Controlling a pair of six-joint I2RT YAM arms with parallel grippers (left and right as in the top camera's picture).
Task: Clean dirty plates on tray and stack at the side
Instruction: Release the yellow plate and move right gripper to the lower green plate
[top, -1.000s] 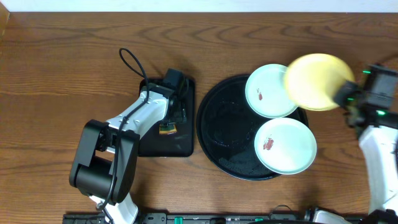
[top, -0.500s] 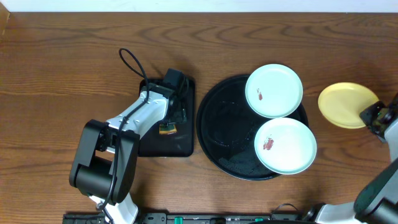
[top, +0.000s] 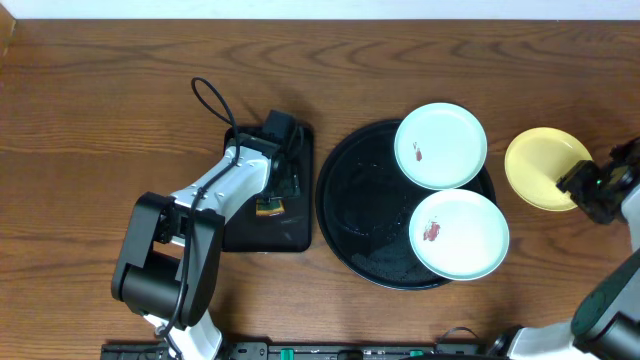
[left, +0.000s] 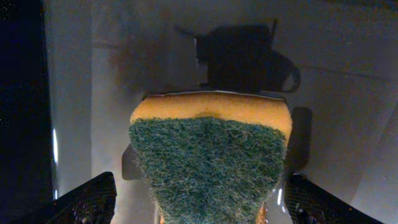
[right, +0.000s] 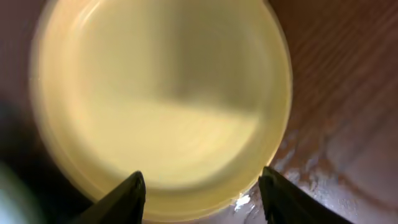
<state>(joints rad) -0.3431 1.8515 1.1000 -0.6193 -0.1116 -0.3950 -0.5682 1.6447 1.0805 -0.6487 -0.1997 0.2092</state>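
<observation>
The pale yellow plate lies flat on the wooden table, just right of the round black tray. My right gripper hangs part open above the plate's right rim, neither finger pinching it. Two mint-white plates rest on the tray's right half, each with a small red-brown smear. My left gripper hangs open around a green and yellow sponge, with gaps on both sides.
The sponge lies in a rectangular black tray left of the round one, with a black cable loop behind it. The left arm's base stands near the front edge. The table's right edge is close behind my right gripper.
My right gripper carried the yellow plate from above the tray's right rim down onto the table, then opened and released it. The left arm stayed still.
</observation>
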